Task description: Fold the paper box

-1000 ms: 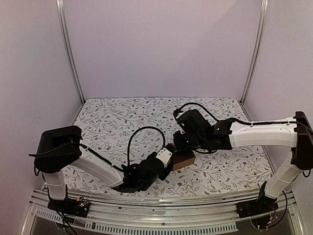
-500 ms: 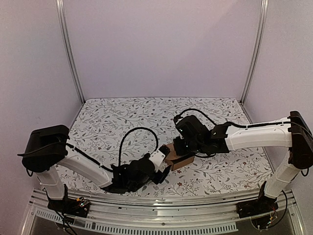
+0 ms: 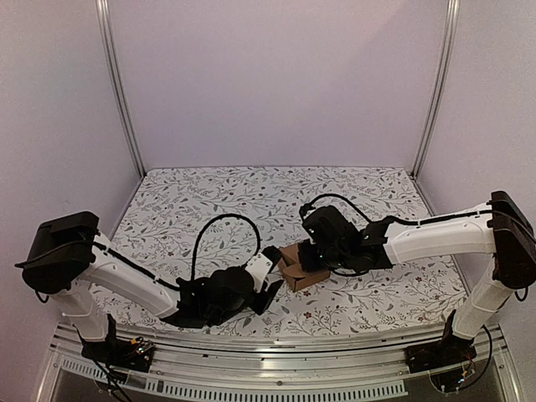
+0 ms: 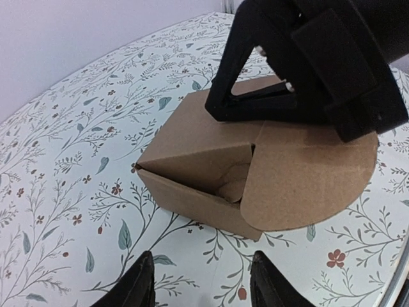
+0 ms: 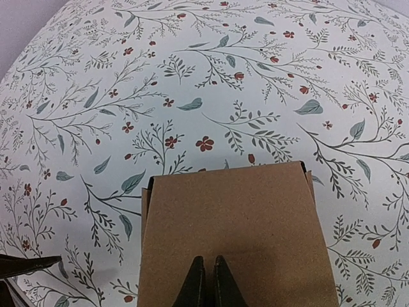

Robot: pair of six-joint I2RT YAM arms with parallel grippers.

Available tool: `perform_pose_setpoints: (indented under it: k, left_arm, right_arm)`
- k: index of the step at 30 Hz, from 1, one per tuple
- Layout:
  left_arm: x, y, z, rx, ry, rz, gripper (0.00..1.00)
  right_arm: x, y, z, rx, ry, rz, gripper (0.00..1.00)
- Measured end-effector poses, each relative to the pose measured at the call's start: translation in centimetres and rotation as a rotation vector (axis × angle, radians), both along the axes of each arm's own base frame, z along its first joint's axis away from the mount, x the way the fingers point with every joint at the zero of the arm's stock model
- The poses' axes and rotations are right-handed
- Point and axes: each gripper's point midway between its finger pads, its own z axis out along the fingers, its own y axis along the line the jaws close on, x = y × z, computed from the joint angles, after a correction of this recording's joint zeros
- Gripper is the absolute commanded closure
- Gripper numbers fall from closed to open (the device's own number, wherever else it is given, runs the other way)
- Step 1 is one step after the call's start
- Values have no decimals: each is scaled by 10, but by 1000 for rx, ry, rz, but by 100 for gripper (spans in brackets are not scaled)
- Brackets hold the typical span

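Brown, matte cardboard sits between your two arms: the paper box (image 3: 301, 270) rests on the worktop (image 3: 193, 209), a little right of centre and toward the near edge. It is a squat rectangular shape with crisp folded creases. From your left wrist camera its near end looks partly open, with one corner folded inward over a dark gap. A broad flap (image 4: 313, 179) with a rounded edge spreads out to the side over the floral print. Your right hand (image 5: 206, 281) has its slim black fingers closed together, tips planted on the smooth top panel of the box and pinching nothing you can see. Your left hand (image 4: 203, 284) stands open just short of the box's near end, its two dark fingertips apart with only the leaf-and-blossom covering between them.
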Motion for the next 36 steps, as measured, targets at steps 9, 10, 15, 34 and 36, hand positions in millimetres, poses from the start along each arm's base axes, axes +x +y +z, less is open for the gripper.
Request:
perform_pose_setpoints:
  k: [9, 10, 15, 34, 36]
  left_arm:
    - [12, -2, -7, -51, 100, -46, 99]
    - [13, -3, -6, -62, 112, -53, 100]
    - [22, -11, 0, -126, 157, -105, 100]
    - [23, -56, -9, -208, 285, -283, 100]
    - [25, -61, -10, -209, 292, -292, 100]
  right_arm:
    - [1, 1, 1, 10, -1, -1, 96]
    - [0, 1, 1, 10, -1, -1, 96]
    - [0, 1, 0, 13, -1, 1, 97]
    - [-4, 1, -7, 13, 21, 12, 99]
    - [-6, -2, -11, 6, 27, 11, 99]
